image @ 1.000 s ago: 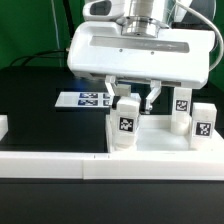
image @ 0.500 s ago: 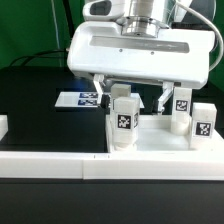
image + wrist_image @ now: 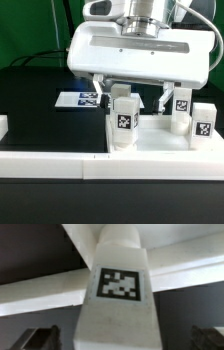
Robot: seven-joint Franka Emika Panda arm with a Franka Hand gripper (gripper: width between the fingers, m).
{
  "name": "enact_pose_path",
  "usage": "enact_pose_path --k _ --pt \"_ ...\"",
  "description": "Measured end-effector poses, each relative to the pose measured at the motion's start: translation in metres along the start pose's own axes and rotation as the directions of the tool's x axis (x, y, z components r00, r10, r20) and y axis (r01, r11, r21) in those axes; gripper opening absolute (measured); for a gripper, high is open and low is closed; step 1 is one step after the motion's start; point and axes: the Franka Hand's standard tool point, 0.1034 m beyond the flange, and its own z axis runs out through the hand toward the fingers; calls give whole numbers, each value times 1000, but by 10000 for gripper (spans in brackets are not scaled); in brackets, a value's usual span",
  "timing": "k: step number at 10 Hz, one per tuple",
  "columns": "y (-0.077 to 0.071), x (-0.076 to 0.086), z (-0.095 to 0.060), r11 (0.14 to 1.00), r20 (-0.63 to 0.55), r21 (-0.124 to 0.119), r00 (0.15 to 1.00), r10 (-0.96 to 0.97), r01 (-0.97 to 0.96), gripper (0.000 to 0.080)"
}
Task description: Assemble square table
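Note:
The white square tabletop [image 3: 158,148] lies at the exterior view's right, against the low front wall. A white tag-marked leg [image 3: 123,120] stands upright on its near left corner. My gripper [image 3: 133,98] hangs over this leg, open, with one finger [image 3: 103,92] on either side of its top and a gap to each. In the wrist view the leg [image 3: 120,286] fills the middle, and the dark fingertips [image 3: 40,336] sit far apart at the edges, clear of it. Two more legs [image 3: 181,110] [image 3: 203,125] stand upright on the tabletop's right side.
The marker board [image 3: 82,99] lies flat on the black table behind the leg, to the exterior view's left. A long low white border wall [image 3: 50,166] runs along the front, with a white block [image 3: 3,126] at the far left.
The fingers have spread apart from the leg's top since one second ago, letting it go. The leg stays upright in the same place.

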Motion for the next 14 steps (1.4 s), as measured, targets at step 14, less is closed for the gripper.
enact_pose_path --k 14 --pt "10 18 -1 999 466 -5 884 37 -39 649"
